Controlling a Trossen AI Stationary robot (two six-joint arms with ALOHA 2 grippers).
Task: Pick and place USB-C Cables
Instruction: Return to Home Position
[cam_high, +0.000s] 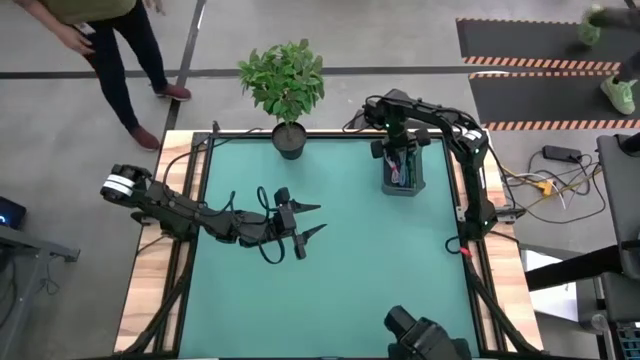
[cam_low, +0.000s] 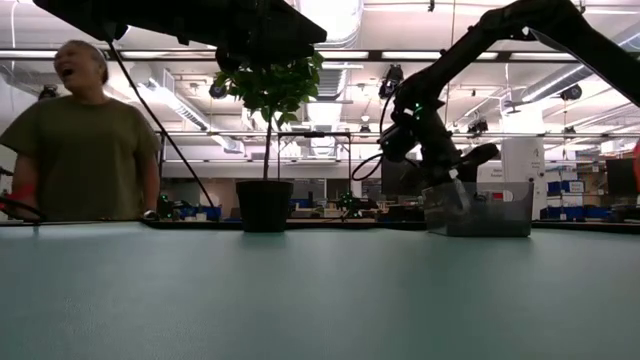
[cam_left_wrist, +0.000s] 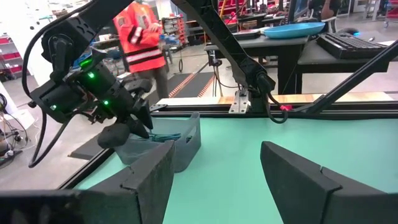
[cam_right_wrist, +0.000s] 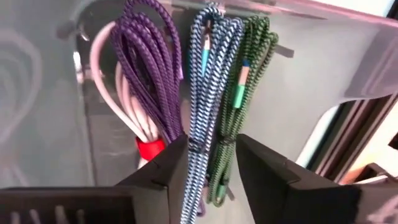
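A clear bin (cam_high: 416, 186) stands at the table's far right and holds the USB-C cables lying side by side: purple (cam_right_wrist: 149, 74), white (cam_right_wrist: 102, 74) with a red-pink tie (cam_right_wrist: 149, 148), teal (cam_right_wrist: 208, 81) and green (cam_right_wrist: 252, 68). My right gripper (cam_right_wrist: 211, 162) points down into the bin, open, with the teal and green bundles between its fingers. In the high view it shows over the bin (cam_high: 400, 158). My left gripper (cam_high: 312, 220) hovers level over the table's middle left, open and with nothing in it (cam_left_wrist: 217, 152). My right gripper comes at the bin from above, its open fingers (cam_right_wrist: 165, 171) on either side of the lower part of the teal bundle (cam_right_wrist: 198, 155) and the green one. Whether a finger touches either cable, I cannot tell.
A potted plant (cam_high: 285, 90) stands at the far edge, left of the bin. A person (cam_low: 85, 140) stands beyond the far left corner, another in an orange vest (cam_left_wrist: 140, 43) farther off. A camera mount (cam_high: 425, 340) sits at the near edge. Bare green tabletop (cam_high: 380, 260) lies between.
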